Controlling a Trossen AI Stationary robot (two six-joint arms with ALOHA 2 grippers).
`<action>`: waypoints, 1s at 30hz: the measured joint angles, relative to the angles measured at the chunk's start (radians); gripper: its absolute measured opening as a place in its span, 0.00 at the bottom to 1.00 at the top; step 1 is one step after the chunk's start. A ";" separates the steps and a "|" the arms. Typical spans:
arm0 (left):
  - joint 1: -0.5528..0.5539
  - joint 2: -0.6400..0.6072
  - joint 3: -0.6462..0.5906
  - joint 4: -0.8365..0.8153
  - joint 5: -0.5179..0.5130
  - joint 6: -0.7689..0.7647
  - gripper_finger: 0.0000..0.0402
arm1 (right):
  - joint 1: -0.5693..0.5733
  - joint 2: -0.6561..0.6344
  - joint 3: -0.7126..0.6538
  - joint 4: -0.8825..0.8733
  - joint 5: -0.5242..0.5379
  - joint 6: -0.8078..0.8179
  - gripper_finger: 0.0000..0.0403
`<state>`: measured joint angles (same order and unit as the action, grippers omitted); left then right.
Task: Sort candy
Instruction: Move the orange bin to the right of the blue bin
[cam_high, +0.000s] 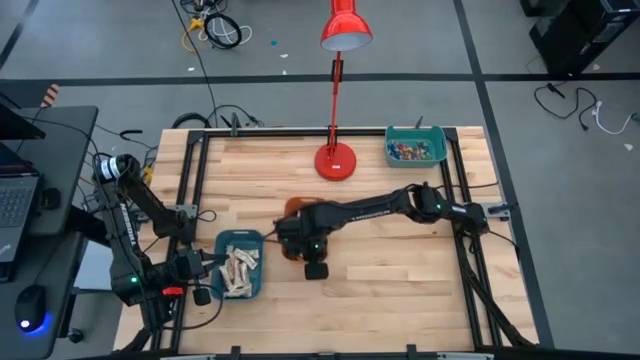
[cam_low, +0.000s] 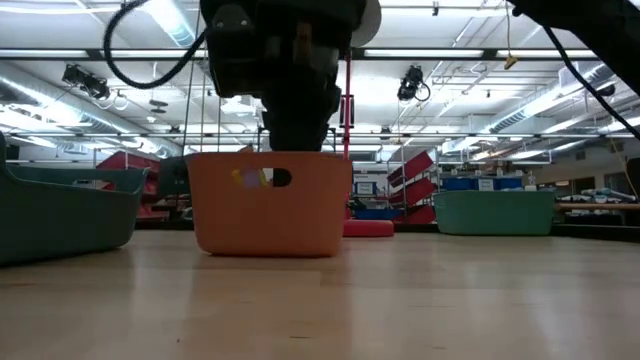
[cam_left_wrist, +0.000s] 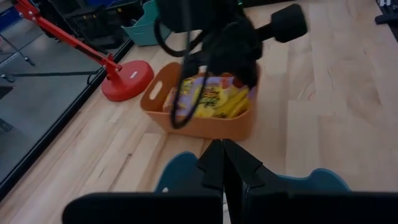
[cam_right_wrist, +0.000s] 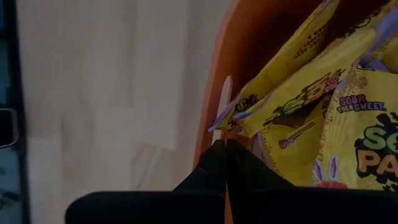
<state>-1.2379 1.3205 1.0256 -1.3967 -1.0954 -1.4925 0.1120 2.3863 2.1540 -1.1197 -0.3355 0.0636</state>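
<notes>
The right arm stretches across the bench (cam_high: 400, 300), its pincer (cam_right_wrist: 225, 149) pressed shut; the left pincer (cam_left_wrist: 222, 163), also shut, waits at the bench's left edge.

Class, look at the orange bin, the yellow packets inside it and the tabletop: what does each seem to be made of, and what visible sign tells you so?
Orange bin: probably moulded plastic, matte, with smooth rounded walls and a cut-out handle.
Yellow packets: likely thin printed film or foil, glossy, creased and crimped at the edges.
Tabletop: wood, apparently butcher-block, showing pale jointed planks with grain and a slight sheen.
</notes>
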 joint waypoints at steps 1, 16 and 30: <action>0.000 0.000 0.000 0.002 0.000 0.000 0.00 | 0.010 0.000 0.000 -0.004 -0.003 0.008 0.00; 0.000 0.000 0.000 0.062 0.000 0.000 0.00 | 0.096 -0.091 0.004 -0.068 0.312 0.188 0.00; 0.000 0.000 0.000 0.076 0.000 0.000 0.00 | 0.008 -0.185 0.005 -0.188 0.663 0.147 0.00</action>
<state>-1.2377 1.3205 1.0256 -1.3203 -1.0955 -1.4925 0.1199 2.2012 2.1590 -1.3072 0.3276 0.2108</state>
